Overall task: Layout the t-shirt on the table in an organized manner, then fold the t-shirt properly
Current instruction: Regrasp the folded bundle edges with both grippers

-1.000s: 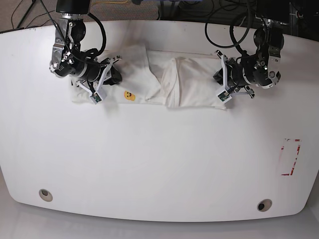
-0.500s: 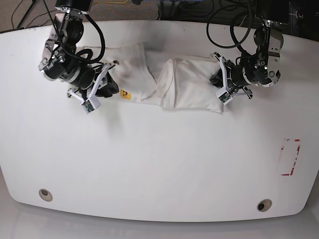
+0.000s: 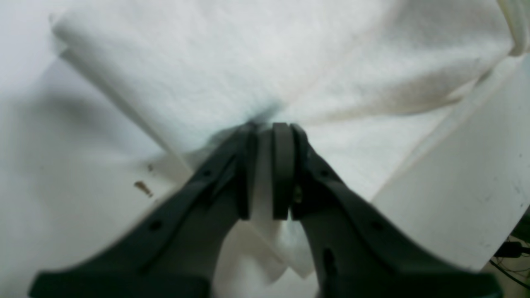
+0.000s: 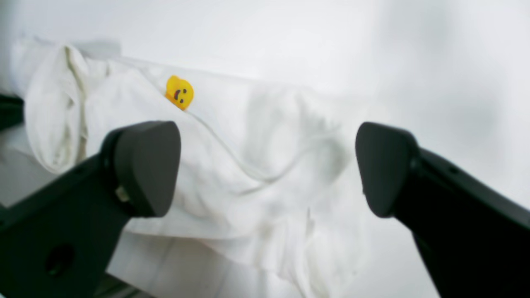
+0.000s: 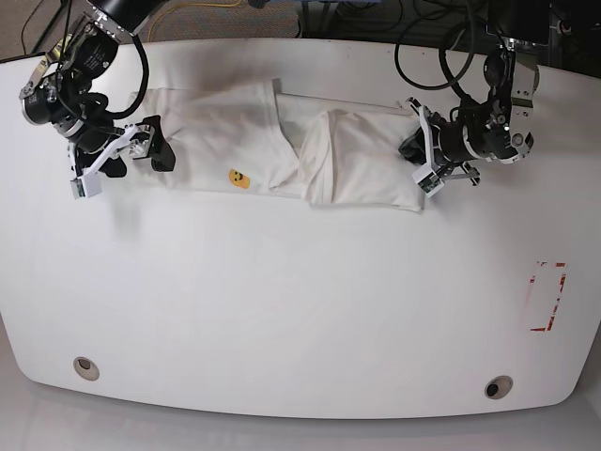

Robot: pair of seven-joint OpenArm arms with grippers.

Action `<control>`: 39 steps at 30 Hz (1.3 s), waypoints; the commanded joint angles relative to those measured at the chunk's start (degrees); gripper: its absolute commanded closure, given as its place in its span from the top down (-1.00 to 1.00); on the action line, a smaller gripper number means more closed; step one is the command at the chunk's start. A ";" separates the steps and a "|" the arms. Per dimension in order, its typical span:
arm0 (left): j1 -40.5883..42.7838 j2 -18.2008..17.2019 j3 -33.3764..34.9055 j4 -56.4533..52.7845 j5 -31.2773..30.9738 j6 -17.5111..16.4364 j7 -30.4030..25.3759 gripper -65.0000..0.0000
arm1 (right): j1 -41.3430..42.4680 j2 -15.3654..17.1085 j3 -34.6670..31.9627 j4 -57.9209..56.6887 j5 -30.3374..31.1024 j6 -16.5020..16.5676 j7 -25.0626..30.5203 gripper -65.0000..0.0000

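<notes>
Base view: the t-shirt (image 5: 282,146) lies bunched in a long strip along the far part of the table (image 5: 300,310), running left to right between the two arms.
T-shirt, condition: white, creased; one fold ridge stands up near the middle of the strip, and the near edge is uneven.
T-shirt, marking: a small yellow smiley (image 5: 241,178) shows on the left half, close to the near edge.
Right end effector (image 5: 117,162): on the left of the base view, just off the left end of the t-shirt, above the table; jaws spread wide, nothing between them.
Right wrist view: the two dark fingers (image 4: 143,165) stand far apart; the t-shirt (image 4: 256,165) lies beyond and between them, untouched, with the smiley (image 4: 179,92) on its far left part.
Left end effector (image 5: 424,160): on the right of the base view, at the right end of the t-shirt.
Left wrist view: the pads (image 3: 281,174) are nearly together with a thin layer of white cloth pinched between them; the left end effector (image 3: 265,174) grips the t-shirt (image 3: 269,62) at a folded edge.
Cloth at the grip: the fabric rises from the jaws and spreads out beyond them; a small brown fleck (image 3: 143,188) shows to the left of the fingers, whether on cloth or table cannot be told.
Table, other marks: a red-and-white tape mark (image 5: 547,296) at the right side; two round grommet holes (image 5: 85,367) near the near edge, one left and one right.
</notes>
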 commanded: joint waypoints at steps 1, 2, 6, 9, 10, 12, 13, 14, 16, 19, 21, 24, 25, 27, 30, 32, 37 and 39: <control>0.31 -0.86 -1.01 -0.10 3.24 0.62 3.57 -0.83 | 0.29 2.69 1.73 -4.39 1.07 0.03 0.75 0.90; 0.31 -0.86 -1.18 -0.10 3.24 0.62 3.57 -0.83 | 0.29 3.13 2.00 -6.68 1.24 0.03 0.75 0.86; 1.19 -0.95 -1.62 -0.10 3.24 0.62 3.57 -0.83 | 0.11 4.45 2.26 -14.42 2.21 0.03 1.41 0.75; 1.46 -0.95 -1.62 -0.10 3.24 0.62 3.57 -0.83 | -0.15 5.33 1.91 -17.67 2.30 0.03 3.52 0.72; 1.46 -0.95 -1.62 -0.10 3.24 0.62 3.57 -0.83 | -0.15 5.41 1.82 -18.46 2.30 0.03 3.61 0.73; 1.54 -0.86 -1.54 -0.10 3.24 0.62 3.57 -0.83 | -0.24 5.15 1.82 -19.16 2.30 0.03 3.61 0.72; 1.72 -0.86 -1.54 -0.10 3.24 0.62 3.57 -0.83 | -0.24 5.06 1.73 -19.08 2.30 0.03 3.61 0.71; 1.98 -0.77 -1.54 -0.10 3.24 0.62 3.57 -0.83 | -0.41 4.89 1.47 -19.08 2.30 0.03 3.61 0.71; 2.51 -0.68 -1.54 -0.10 3.24 0.62 3.57 -0.83 | -1.03 3.57 -0.20 -19.08 2.30 0.03 3.61 0.71; 2.77 -0.68 -1.54 -0.01 3.24 0.62 3.57 -0.83 | -1.29 2.07 -2.92 -17.58 2.30 0.03 3.61 0.71; 2.95 -0.68 -1.54 -0.01 3.24 0.62 3.57 -0.83 | -1.64 0.84 -4.51 -15.74 2.30 0.03 3.61 0.71; 3.04 -0.68 -1.54 -0.01 3.24 0.62 3.57 -0.83 | -1.91 -1.62 -6.35 -13.45 2.21 0.03 3.61 0.71; 3.04 -0.68 -1.54 -0.01 3.24 0.62 3.57 -0.83 | -1.91 -2.32 -6.44 -12.92 2.12 0.03 3.61 0.70; 3.04 -0.60 -1.54 -0.01 3.24 0.62 3.57 -0.83 | -1.91 -3.02 -6.44 -12.31 2.04 0.03 3.61 0.70; 3.04 -0.60 -1.54 -0.01 3.24 0.62 3.57 -0.83 | -1.91 -3.38 -6.62 -11.69 2.04 0.03 3.87 0.69; 3.04 -0.60 -1.45 -0.01 3.24 0.62 3.57 -0.83 | -1.73 -3.38 -6.62 -11.34 2.04 0.03 4.31 0.58; 3.04 -0.60 -1.45 -0.01 3.41 0.62 3.57 -0.83 | -1.29 -2.94 -6.70 -10.55 2.12 0.03 6.07 0.02; 3.04 -0.42 -1.45 -0.10 3.59 0.62 3.57 -0.83 | -1.20 -2.50 -6.79 -9.41 2.12 0.03 6.33 -0.41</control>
